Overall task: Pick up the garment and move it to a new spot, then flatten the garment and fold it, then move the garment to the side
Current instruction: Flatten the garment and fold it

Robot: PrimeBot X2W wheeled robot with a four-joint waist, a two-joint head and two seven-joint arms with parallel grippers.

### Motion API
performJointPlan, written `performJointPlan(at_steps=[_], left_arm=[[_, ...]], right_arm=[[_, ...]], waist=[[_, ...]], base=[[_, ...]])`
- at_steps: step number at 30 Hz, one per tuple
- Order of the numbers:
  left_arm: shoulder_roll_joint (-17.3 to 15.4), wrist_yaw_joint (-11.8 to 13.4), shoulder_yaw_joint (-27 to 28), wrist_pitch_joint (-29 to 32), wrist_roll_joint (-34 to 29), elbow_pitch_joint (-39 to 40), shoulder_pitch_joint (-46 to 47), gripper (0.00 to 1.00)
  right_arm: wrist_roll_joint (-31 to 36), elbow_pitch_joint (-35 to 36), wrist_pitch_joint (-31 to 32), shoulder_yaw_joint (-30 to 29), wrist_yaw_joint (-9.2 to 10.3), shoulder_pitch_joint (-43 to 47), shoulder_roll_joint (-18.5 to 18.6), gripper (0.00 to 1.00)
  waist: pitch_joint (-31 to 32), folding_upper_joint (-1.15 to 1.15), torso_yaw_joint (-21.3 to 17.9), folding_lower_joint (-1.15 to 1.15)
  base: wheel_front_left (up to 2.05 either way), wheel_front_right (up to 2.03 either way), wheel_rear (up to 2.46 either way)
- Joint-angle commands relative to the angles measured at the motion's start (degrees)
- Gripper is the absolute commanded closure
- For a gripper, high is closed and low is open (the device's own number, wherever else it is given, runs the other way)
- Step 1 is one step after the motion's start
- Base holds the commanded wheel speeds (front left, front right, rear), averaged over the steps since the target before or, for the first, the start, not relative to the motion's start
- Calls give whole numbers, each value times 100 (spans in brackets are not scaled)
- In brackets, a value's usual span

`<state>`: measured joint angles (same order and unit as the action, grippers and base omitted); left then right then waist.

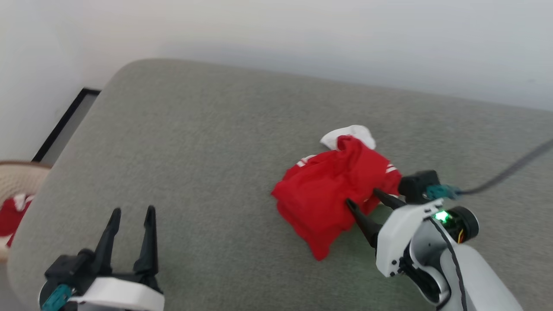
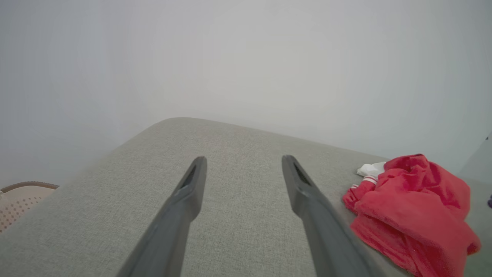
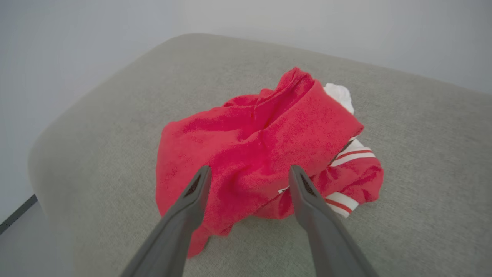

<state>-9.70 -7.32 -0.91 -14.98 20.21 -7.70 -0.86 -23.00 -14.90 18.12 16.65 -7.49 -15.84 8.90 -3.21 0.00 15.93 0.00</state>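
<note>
The garment (image 1: 332,190) is a red top with white cuffs and white stripe trim, crumpled in a heap on the grey cushion (image 1: 194,142), right of centre. It also lies at the right of the left wrist view, garment (image 2: 411,207), and in the middle of the right wrist view, garment (image 3: 261,150). My right gripper (image 1: 362,198) is open, its fingertips over the heap's near right edge with red cloth between and behind them; in its own view the right gripper (image 3: 250,173) frames the cloth without closing. My left gripper (image 1: 133,212) is open at the lower left above bare cushion, well left of the garment.
A pale woven basket (image 1: 17,181) with red and white cloth in it stands off the cushion's left edge. A white wall runs behind. The cushion's rounded left corner drops to a floor with a dark skirting strip (image 1: 65,123). A dark cable (image 1: 510,170) trails from my right wrist.
</note>
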Motion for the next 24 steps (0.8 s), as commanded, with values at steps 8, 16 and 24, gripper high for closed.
performJointPlan(at_steps=[8,16,24], left_arm=[[138,-21,-248,-30,133,-72,403,0],[161,-21,-299,-30,235,-160,541,0],[99,-21,-131,-30,236,-126,452,0]], right_arm=[[160,-864,732,706,-1,-825,280,0],[196,-1772,640,1281,-1,-1288,342,100],[-197,-1651,514,1511,-1,-1612,441,100]], waist=[[-521,0,562,0],[-645,0,644,0],[-571,0,348,0]], base=[[0,0,0],[0,0,0],[0,0,0]])
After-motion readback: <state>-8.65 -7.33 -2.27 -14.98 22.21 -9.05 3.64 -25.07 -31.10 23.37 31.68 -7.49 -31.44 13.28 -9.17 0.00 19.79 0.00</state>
